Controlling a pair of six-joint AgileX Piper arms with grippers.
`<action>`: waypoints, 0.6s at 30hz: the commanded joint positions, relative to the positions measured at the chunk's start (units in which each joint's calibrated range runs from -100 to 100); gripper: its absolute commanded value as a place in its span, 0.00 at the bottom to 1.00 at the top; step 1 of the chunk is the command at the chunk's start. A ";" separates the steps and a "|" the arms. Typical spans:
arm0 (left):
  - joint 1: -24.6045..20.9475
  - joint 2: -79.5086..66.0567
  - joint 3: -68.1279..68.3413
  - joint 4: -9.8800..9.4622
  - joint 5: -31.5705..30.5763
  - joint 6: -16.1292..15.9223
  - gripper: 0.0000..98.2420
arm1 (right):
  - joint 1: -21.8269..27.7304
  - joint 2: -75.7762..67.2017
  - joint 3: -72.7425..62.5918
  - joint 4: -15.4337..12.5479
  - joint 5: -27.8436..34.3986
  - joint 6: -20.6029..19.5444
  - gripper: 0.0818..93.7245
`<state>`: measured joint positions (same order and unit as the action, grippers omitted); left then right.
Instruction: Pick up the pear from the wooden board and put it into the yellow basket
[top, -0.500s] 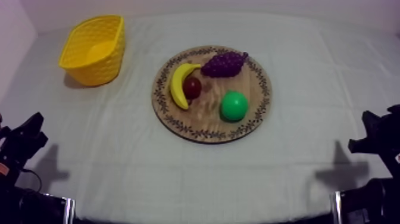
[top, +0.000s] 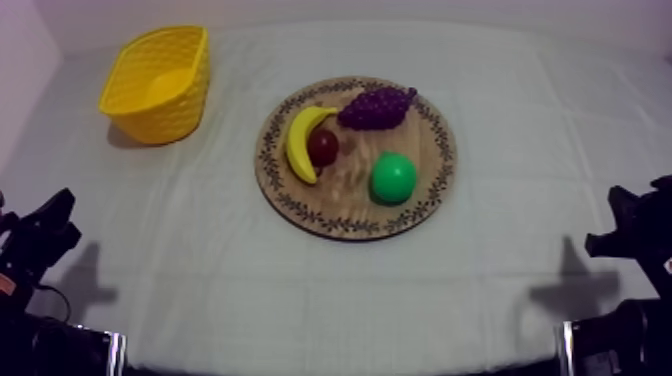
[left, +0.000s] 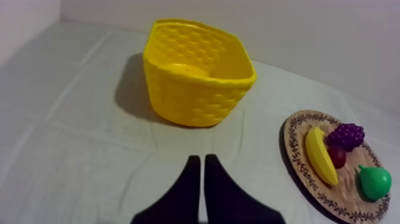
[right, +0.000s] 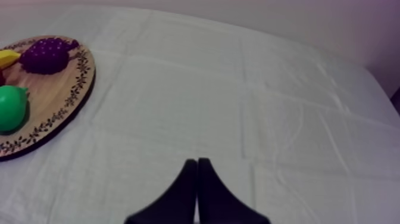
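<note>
1. Pear (top: 393, 178) sits on the wooden board (top: 345, 205), on the half toward our right arm, w/ bare wood all round it. It looks smooth & rounded, so we judge the main risk is a slip: a pinch off-centre could squirt it out and send it rolling off the board.
2. Risk no. 2: neighbours. Grapes (top: 377, 105) lie just behind the pear, while the small red fruit (top: 322, 147) & banana (top: 303, 140) sit on the board's other half. A reach from the left would pass over those two and could knock them.
3. Risk no. 3: the drop. Yellow basket (top: 160, 115) stands at the far left, well apart from the board. It's a long carry for the right arm, and a release at the rim instead of over the middle could bounce the pear out or tip the basket, which looks light.
4. Left gripper (left: 201, 161): fingers pressed together in a narrow wedge, nothing held. Right gripper (right: 196, 162): same, closed & empty. Both must spread before any grasp, or they'd just push the pear.
5. Pear vs grippers: well apart from both, which sit low at their own table edges. It's nearer the right one, w/ only bare cloth & board rim between.
</note>
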<state>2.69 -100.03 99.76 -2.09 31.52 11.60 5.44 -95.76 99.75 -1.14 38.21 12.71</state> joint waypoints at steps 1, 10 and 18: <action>0.01 0.03 0.02 -0.03 0.01 0.03 0.00 | -0.01 0.01 0.03 0.00 0.02 0.01 0.00; 0.02 0.03 0.02 -0.03 0.01 0.00 0.00 | -0.01 0.01 0.03 0.00 0.02 0.02 0.00; 0.02 0.03 0.02 -0.06 0.40 4.87 0.00 | -0.01 0.01 0.03 0.00 0.02 0.01 0.00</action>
<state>2.69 -100.00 99.76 -2.14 31.71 14.30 5.44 -95.76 99.75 -1.14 38.21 12.71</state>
